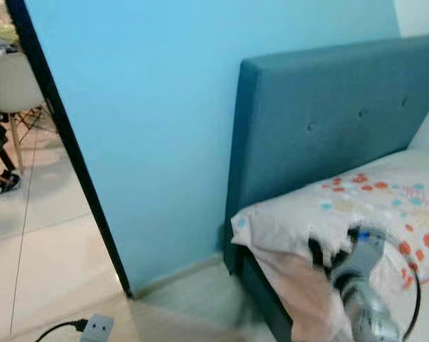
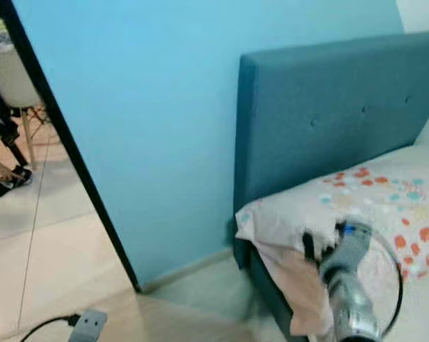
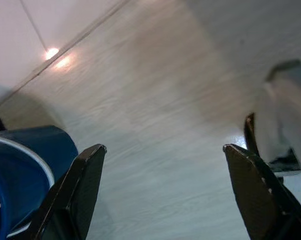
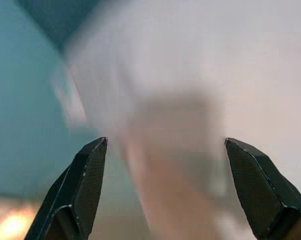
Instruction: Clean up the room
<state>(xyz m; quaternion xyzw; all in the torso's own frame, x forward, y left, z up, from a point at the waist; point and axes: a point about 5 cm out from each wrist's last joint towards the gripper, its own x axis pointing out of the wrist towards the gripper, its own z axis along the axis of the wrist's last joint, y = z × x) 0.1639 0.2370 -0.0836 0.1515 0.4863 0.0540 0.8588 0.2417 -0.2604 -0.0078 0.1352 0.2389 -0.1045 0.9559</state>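
Right wrist view, spread right pincer (image 4: 165, 192), soft blurred pillow (image 4: 190, 100)

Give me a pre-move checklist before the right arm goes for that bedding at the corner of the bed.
1. Right tool open: ok, its fingers stand wide apart in the right wrist view.
2. Right tool aimed at the floral bedding: ok, it is raised at the drooping corner by the blue headboard.
3. Contact with the bedding: cannot tell, the pictures are blurred.
4. Left tool free: ok, open over bare floor, holding nothing.
5. Grey piece with a cable near the doorway: ok, it is part of the left arm.
6. Bystanders: not ok, a person's foot shows beyond the doorway by a chair.
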